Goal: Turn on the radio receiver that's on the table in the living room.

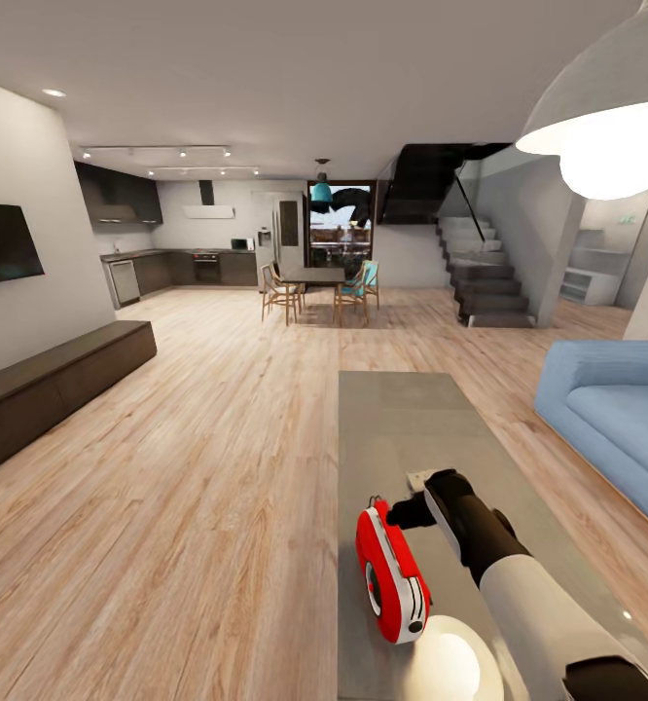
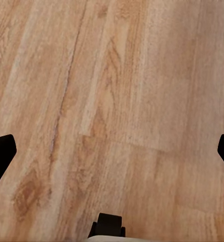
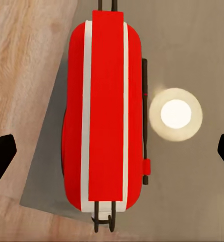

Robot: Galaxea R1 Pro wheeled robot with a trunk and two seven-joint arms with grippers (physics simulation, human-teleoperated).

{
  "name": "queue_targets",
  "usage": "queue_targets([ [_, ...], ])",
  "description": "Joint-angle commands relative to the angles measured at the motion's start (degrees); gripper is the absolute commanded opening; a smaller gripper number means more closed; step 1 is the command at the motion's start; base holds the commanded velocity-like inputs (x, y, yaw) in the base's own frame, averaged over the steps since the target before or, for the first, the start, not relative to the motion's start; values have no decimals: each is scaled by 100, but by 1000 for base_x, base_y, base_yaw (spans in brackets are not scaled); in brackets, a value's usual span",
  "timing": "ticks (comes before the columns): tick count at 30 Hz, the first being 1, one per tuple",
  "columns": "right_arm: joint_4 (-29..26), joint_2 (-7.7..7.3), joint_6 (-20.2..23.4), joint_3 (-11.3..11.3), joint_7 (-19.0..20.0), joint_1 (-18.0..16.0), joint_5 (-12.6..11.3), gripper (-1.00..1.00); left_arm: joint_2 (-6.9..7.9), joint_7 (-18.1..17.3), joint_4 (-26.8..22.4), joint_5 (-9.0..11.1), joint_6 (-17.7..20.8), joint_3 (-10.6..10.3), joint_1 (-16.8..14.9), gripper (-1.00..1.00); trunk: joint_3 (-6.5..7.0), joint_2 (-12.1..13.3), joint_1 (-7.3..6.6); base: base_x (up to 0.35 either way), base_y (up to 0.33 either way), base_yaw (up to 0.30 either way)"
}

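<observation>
Directly above radio receiver — right gripper (jaws wide).

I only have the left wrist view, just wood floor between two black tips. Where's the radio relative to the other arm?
Observer: In the head view the radio receiver stands on the table, near its left edge, with the right arm reaching toward it.
Operator: Is the right pincer over it?
Observer: Yes. The right wrist view looks straight down on its red top, with the right pincer fingertips wide on either side, not touching.
Operator: Anything else nearby?
Observer: A bright lamp reflection shines on the tabletop beside the radio.
</observation>
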Motion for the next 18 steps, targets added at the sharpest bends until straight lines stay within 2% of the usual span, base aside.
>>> queue_targets([
  [1,20,-1,-1,0,-1,0,0,100,4,-1,-5,3,2,0,0,100,0,0,0,0,0,0],
  [18,286,9,-19,7,33,0,-17,100,-8,4,-60,15,-24,9,0,100,0,0,0,0,0,0],
])
